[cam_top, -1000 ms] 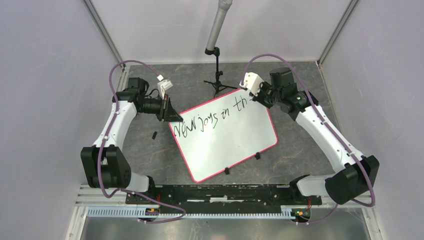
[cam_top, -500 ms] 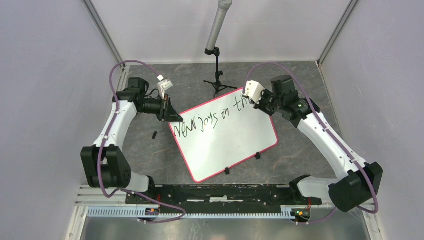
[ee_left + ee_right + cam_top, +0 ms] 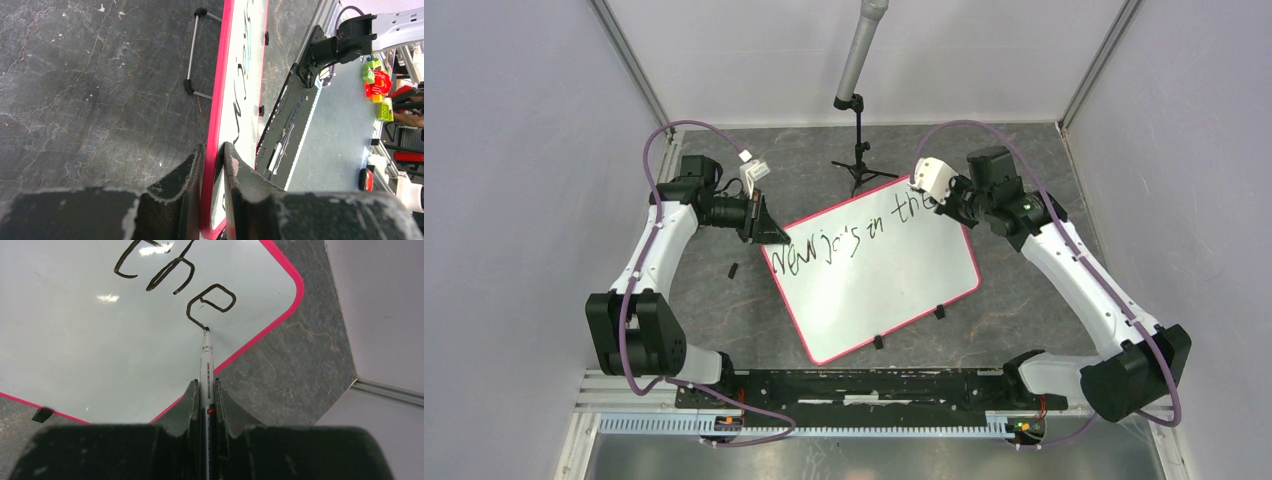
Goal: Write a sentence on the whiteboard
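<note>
Near whiteboard corner, right hand clamped on marker, sentence grown to "the", left hand pinching rim

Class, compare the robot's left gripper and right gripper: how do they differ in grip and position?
The left gripper clamps the pink rim of the whiteboard; the right gripper holds a marker. The left gripper sits at the board's left corner; the right gripper is over its far right corner. Both are shut on something.

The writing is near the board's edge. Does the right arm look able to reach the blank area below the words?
Probably yes: that part of the whiteboard is bare, and the left tool clamps only the opposite edge.
</note>
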`<state>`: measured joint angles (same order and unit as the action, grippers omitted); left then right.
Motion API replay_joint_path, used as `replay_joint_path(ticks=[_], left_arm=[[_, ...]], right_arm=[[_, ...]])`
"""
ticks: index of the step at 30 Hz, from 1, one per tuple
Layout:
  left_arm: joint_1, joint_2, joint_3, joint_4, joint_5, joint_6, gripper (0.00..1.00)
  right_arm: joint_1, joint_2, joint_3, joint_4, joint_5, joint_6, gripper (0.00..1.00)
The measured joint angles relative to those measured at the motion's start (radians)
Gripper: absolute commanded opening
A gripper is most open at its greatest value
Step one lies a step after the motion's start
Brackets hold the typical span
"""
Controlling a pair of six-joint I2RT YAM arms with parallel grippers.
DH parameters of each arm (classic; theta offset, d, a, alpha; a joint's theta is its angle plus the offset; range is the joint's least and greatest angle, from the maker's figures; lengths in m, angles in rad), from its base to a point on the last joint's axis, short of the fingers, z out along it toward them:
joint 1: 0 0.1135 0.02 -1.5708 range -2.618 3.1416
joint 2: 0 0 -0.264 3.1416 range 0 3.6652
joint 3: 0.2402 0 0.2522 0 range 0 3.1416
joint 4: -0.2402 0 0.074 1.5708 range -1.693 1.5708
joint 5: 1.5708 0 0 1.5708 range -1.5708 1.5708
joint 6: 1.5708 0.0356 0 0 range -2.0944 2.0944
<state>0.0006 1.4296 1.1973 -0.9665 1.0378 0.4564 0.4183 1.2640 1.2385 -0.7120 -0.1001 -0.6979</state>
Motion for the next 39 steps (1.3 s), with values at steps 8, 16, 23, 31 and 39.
replay_joint_path(ticks=[8, 16, 23, 31, 39], left_arm=[[-0.002, -0.003, -0.001, 0.004, 0.0, -0.004, 0.02], [-0.002, -0.003, -0.002, 0.005, -0.001, -0.015, 0.02], [-0.002, -0.004, -0.003, 0.006, -0.001, -0.021, 0.02], [-0.002, -0.004, -0.004, 0.008, 0.0, -0.022, 0.02], [-0.002, -0.004, -0.005, 0.009, 0.0, -0.022, 0.02]], right_arm=[[0.034, 0.018, 0.121, -0.09, -0.164, 0.005, 0.0], [0.204, 0.012, 0.072, -0.064, -0.265, 0.056, 0.0], [0.327, 0.003, -0.032, 0.04, -0.291, 0.127, 0.0], [0.475, -0.008, -0.127, 0.166, -0.292, 0.181, 0.0], [0.657, -0.006, -0.177, 0.232, -0.26, 0.177, 0.0]])
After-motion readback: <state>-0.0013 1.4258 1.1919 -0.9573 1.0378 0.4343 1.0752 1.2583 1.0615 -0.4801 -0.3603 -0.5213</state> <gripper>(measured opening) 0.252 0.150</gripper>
